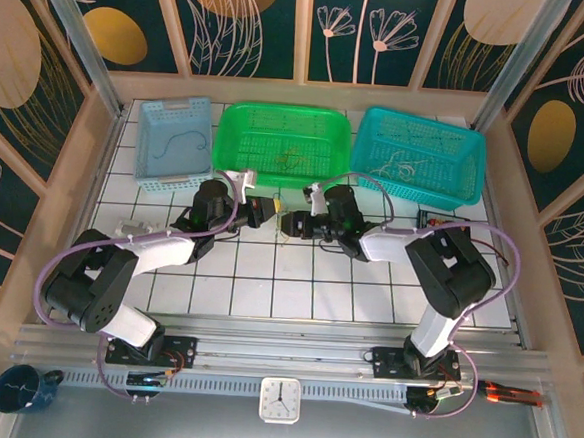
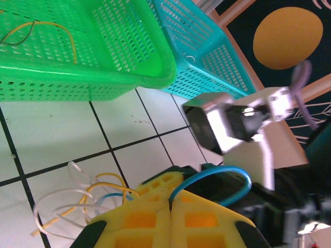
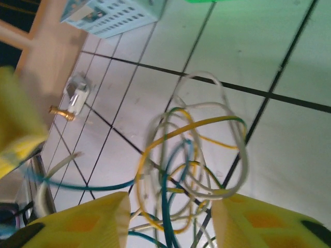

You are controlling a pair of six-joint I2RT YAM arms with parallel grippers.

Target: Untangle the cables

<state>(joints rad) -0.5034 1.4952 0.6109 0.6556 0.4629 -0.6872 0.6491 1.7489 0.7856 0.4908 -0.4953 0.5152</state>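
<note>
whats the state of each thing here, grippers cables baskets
left gripper, shut on blue cable
right gripper, open, fingers either side of cable tangle
cable tangle, loops interlaced, not separated
green basket, holds yellow-green wire
teal basket, holds pale wires
light blue basket, holds one dark wire

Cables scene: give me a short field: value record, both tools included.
cables: one loose tangle of white, yellow and blue wires, over the white-tiled table, between the two tools
left tool: shut on a blue cable that arcs out of its finger seam
right tool: open, one finger on each side of the tangle
baskets: light blue basket, green basket, teal basket, in a row behind, each with some wire inside
</note>
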